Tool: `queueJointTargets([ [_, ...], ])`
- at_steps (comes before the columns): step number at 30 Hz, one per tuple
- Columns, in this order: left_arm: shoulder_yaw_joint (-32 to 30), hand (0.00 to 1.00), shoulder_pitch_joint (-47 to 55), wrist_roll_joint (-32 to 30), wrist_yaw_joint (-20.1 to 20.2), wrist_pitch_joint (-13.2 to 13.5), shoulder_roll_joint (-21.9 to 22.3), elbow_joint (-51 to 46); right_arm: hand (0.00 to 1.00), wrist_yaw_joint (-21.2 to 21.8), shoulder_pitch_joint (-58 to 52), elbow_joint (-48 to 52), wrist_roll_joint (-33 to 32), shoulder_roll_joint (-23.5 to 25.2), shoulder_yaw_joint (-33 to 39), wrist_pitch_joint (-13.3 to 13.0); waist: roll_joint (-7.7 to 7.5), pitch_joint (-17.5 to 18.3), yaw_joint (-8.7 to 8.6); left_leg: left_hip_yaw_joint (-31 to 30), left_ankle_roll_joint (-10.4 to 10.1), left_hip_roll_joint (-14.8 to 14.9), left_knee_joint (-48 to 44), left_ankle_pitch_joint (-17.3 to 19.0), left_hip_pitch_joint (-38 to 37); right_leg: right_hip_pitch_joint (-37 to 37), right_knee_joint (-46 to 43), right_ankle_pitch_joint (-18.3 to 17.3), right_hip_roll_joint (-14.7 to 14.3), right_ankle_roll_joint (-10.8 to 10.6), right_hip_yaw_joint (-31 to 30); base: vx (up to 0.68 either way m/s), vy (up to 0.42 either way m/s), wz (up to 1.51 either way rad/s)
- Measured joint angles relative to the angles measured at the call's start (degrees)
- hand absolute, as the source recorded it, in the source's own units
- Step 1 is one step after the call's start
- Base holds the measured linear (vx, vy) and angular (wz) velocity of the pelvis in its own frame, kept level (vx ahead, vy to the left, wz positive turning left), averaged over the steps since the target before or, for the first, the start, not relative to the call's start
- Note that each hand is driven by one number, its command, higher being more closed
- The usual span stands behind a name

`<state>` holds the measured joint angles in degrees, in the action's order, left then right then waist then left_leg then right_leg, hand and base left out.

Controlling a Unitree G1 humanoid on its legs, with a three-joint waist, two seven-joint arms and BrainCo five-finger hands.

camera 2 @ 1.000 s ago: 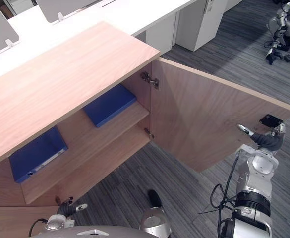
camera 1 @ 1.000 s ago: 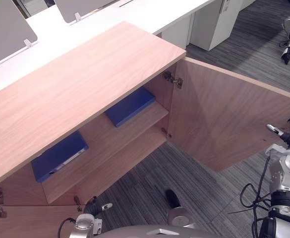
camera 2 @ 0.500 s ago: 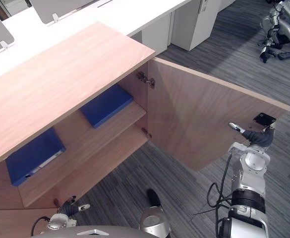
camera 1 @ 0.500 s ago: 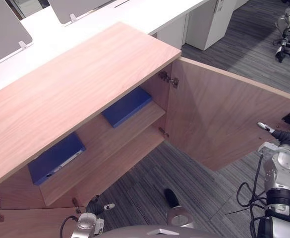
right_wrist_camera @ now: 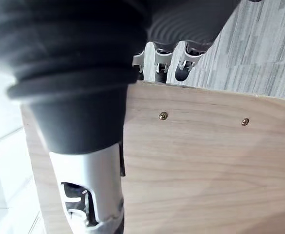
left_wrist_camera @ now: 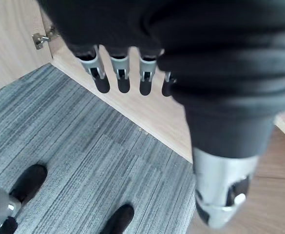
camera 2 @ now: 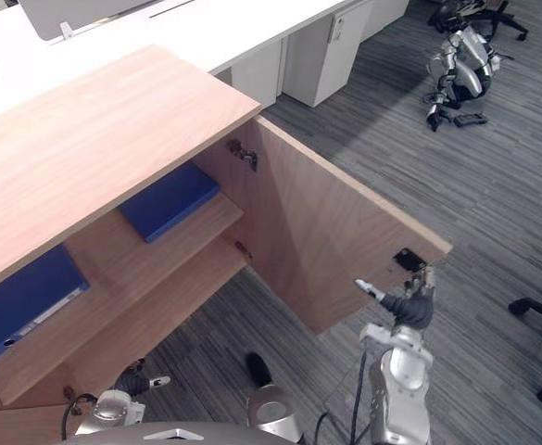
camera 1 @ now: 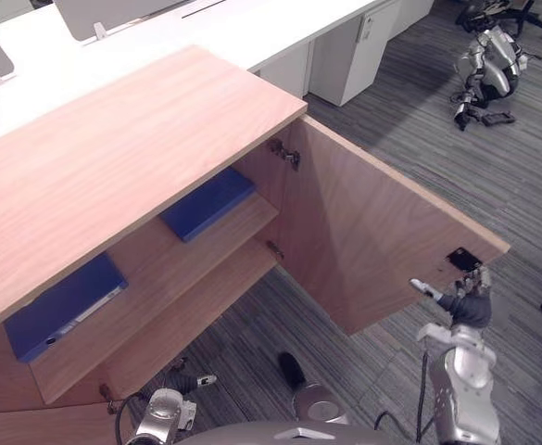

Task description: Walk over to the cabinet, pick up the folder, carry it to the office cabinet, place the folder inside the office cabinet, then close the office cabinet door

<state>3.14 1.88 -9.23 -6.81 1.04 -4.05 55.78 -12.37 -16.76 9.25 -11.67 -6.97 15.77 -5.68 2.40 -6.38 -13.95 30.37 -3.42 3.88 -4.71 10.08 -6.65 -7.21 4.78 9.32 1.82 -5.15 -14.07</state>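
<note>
Door (camera 1: pixel 372 232) nearer shut, right hand (camera 1: pixel 468 309) open-fingered at its outer edge, left hand (left_wrist_camera: pixel 119 68) slack.

Bright, even overhead light whitens the desk (camera 1: pixel 206 28), while the cabinet (camera 1: pixel 113 158) top shades its shelf (camera 1: pixel 150 278) and the carpet (camera 1: pixel 252 324) below.

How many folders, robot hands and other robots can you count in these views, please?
Blue folders: 2
Hands, left hand and right hand: 2
Other robot on the floor: 1
Total: 5
</note>
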Motion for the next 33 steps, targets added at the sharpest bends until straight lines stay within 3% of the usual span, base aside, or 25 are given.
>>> queueJointTargets([
  [6,2.4,0.0,-0.9,-0.1,0.0,-0.5,-0.4,0.0,0.0,3.3,-10.6,9.0,0.8,5.6,-11.4,-0.2,-1.73,0.7,-0.21,2.5,-0.1,0.7,-3.5,1.9,0.2,-0.1,-0.1,0.8,-0.5,0.7,-2.8,-0.08,-0.05,-0.22],
  [14,6.3,0.0,-1.1,-1.3,-0.1,-0.7,-0.7,-0.1,0.0,7.8,-20.3,12.6,1.9,5.2,-26.2,-0.3,-4.62,2.0,0.25,2.7,-0.1,0.5,-5.5,3.0,0.4,-0.5,-2.1,0.7,0.0,1.4,-2.7,-0.1,-0.041,-0.04],
  [20,6.6,0.0,0.3,-3.5,1.1,-0.7,-1.8,-0.3,0.0,9.9,-21.0,12.3,2.0,1.3,-32.0,0.5,-5.9,2.0,2.42,-0.1,0.4,-0.1,-6.2,3.1,0.7,0.2,-4.4,-0.9,1.4,2.0,0.8,-0.06,0.003,0.22],
  [23,6.6,0.0,1.2,-4.3,1.2,-0.7,-2.7,-1.2,0.0,10.8,-18.5,10.7,1.9,-0.4,-33.7,1.0,-6.25,2.1,4.41,-3.0,1.2,-1.0,-6.2,2.6,1.7,0.3,-5.5,-1.8,2.8,1.9,3.4,-0.06,0.03,0.51],
  [27,5.9,0.0,2.1,-4.5,1.2,-0.7,-3.2,-1.2,0.0,11.1,-4.5,4.6,1.9,-0.5,-34.9,1.0,-6.85,2.3,7.27,-7.1,2.1,-2.0,-6.0,1.7,3.4,1.2,-5.0,-2.0,4.5,2.2,7.6,-0.04,0.024,0.52],
  [33,2.7,0.0,3.3,-4.4,1.0,-0.6,-3.9,-3.0,0.0,10.5,6.3,-5.5,-0.2,-0.2,-31.3,0.9,-7.62,2.9,10.68,-13.0,2.7,-2.5,-4.6,-0.3,6.0,1.8,-3.4,-2.1,5.8,2.3,13.8,0.03,-0.016,0.51],
])
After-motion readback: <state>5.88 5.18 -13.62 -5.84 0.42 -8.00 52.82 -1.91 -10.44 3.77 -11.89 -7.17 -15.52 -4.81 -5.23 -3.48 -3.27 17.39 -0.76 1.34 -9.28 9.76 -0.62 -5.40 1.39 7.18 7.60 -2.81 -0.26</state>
